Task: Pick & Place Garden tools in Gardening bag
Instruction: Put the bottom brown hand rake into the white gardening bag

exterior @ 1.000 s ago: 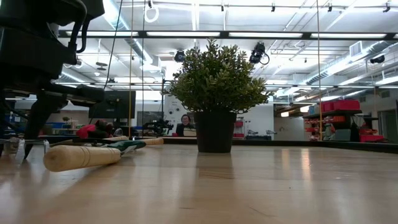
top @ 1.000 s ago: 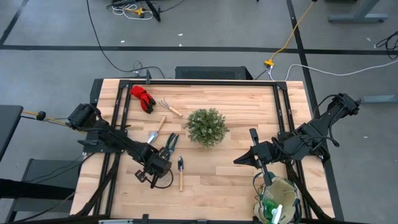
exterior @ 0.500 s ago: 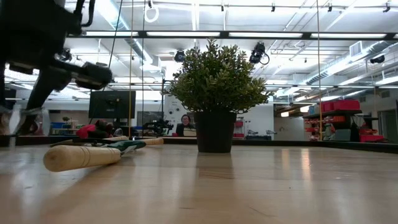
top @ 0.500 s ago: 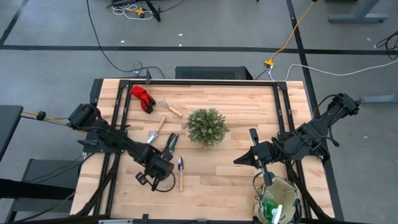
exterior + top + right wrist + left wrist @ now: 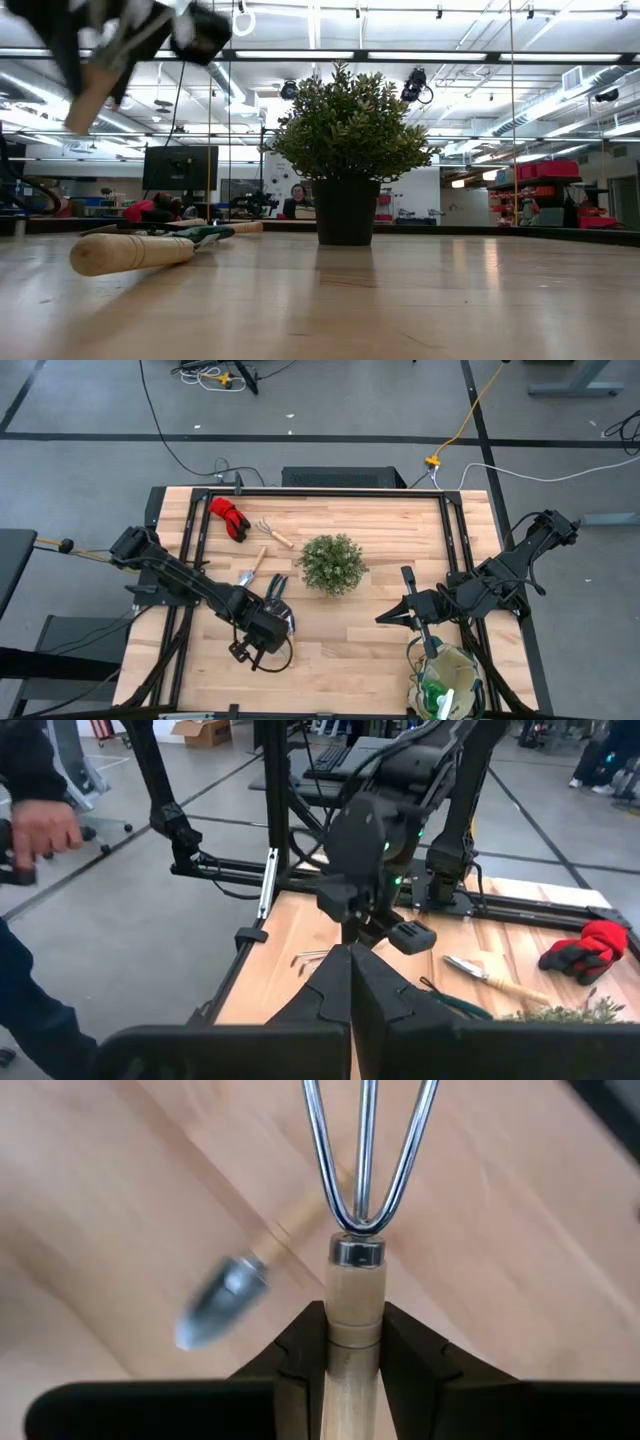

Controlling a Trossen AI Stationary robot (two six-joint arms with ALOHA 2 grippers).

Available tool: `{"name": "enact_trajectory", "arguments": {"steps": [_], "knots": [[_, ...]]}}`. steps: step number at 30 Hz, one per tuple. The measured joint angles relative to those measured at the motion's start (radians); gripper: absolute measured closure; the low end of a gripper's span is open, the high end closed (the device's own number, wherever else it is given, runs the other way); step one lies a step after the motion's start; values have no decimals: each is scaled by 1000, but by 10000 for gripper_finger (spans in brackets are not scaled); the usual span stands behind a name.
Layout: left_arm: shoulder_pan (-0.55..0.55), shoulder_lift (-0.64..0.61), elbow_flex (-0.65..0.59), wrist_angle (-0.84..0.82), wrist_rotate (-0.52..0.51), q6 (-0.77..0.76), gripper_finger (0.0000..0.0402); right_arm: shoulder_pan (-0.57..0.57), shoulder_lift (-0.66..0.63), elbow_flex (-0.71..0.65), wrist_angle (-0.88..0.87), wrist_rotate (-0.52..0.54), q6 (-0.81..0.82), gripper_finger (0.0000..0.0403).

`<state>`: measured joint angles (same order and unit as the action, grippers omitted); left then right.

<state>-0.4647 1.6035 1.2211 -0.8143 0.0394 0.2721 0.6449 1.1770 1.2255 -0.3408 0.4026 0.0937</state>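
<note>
My left gripper hangs over the table's near left part, shut on a wooden-handled hand fork with three steel tines. A small trowel lies flat on the table under it. The gardening bag, beige with green trim, stands at the near right corner and holds a green and white item. My right gripper hovers shut just above and left of the bag, with nothing in it. In the low view the fork's handle sticks out below the left gripper, high at the left. My left gripper pinches the fork's wooden handle between its two fingers, just behind the metal collar. The fingers come steeply from above. The tines reach out past the fingertips. The fork is lifted clear of the table, tilted, with its handle end lowest.
A potted bushy plant stands mid-table. Red gloves and a small rake lie at the far left. A trowel and pruning shears lie left of the plant. A person's hand shows beyond the table's near side.
My left gripper has risen from the table with the fork and drifted a little toward the table's right edge, tipping as it went. The fork has been lifted clear of the table. The trowel beside it has stayed where it was.
</note>
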Motion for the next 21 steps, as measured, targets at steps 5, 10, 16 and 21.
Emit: {"name": "enact_trajectory", "arguments": {"steps": [5,10,16,21], "knots": [[42,0,120,0,-1,-26,323,0,0,0,0,12,-42,403],[113,0,245,0,-1,-53,323,0,0,0,0,60,-4,403],[207,0,385,0,-1,-52,323,0,0,0,0,61,57,403],[285,-1,485,0,3,-53,323,0,0,0,7,61,48,403]]}}
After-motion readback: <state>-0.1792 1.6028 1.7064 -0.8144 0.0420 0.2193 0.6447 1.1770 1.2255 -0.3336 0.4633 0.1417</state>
